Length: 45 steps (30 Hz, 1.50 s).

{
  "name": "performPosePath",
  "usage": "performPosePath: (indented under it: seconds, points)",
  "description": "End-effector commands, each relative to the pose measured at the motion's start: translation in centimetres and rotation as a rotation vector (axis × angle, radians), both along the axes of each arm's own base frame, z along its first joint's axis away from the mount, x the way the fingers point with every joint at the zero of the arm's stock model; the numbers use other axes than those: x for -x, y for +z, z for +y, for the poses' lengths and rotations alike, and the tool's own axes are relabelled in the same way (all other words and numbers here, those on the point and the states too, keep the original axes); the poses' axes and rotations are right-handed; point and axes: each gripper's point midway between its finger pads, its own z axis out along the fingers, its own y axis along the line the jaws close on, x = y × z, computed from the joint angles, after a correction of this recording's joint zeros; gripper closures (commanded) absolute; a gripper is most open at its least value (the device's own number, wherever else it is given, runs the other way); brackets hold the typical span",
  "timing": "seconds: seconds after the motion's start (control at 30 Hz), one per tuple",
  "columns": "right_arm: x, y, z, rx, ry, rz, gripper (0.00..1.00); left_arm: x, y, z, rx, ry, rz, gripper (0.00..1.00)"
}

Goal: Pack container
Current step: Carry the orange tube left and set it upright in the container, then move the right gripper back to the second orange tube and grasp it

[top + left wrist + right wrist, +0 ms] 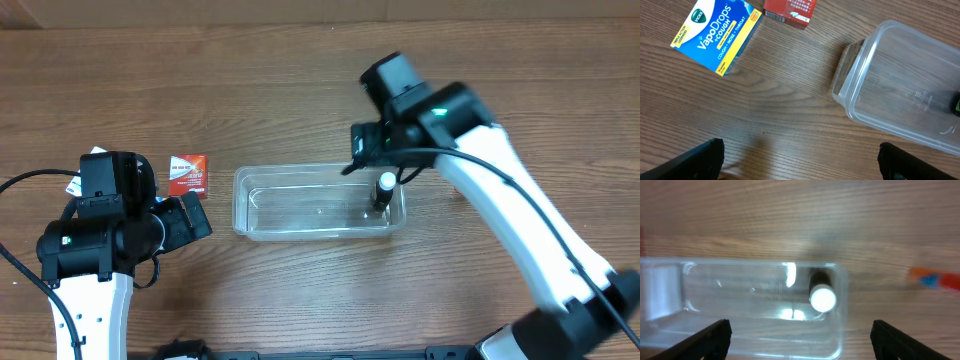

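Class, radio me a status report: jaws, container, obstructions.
Left jaws open, empty. Right jaws open above clear plastic rectangular tub; small dark white-capped bottle inside. Blue carton, red carton outside.

A wood-grain desk (300, 290) carries a clear plastic container (300, 234) lying flat near its middle. To the container's left, apart from it, lies a small red box (187, 174). Just beside that lies a blue and yellow VapoDrops box (717, 35), flat and face up. A blurred orange and blue object (937, 279) lies off the container's other end.
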Motion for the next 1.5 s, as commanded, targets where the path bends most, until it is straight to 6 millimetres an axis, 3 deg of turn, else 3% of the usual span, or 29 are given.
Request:
performPosePath:
  seconds: [0.0, 0.17, 0.37, 0.83, 1.1, 1.23, 1.47]
  points:
    - [-1.2, 4.9, -4.6, 0.035, -0.151, -0.143, 0.01, -0.4, 0.7, -0.1, -0.008, -0.018, -0.024, 0.0]
    - [-2.5, 4.5, -11.5, 0.062, -0.333, -0.109, 0.0, -0.5, 0.8, -0.1, -0.008, -0.018, -0.027, 0.0]
    - [-2.0, 0.6, -17.3, 0.018, -0.448, 0.042, 0.0, -0.5, 0.8, -0.1, -0.008, -0.018, -0.03, 0.0]
    - [-0.8, -8.0, -18.1, 0.044, -0.386, 0.208, 0.0, -0.6, 0.8, -0.1, -0.009, -0.018, -0.034, 0.0]
    - [-1.4, -10.9, -18.1, 0.059, -0.381, 0.278, 0.05, -0.6, 0.8, -0.1, -0.009, -0.018, -0.034, 0.0]
    - [-1.5, -11.0, -18.1, 0.059, -0.381, 0.277, 0.13, -0.6, 0.8, -0.1, -0.009, -0.018, -0.034, 0.0]
    - [-1.5, -11.0, -18.1, 0.058, -0.381, 0.275, 0.43, -0.6, 0.8, -0.1, -0.009, -0.018, -0.034, 0.0]
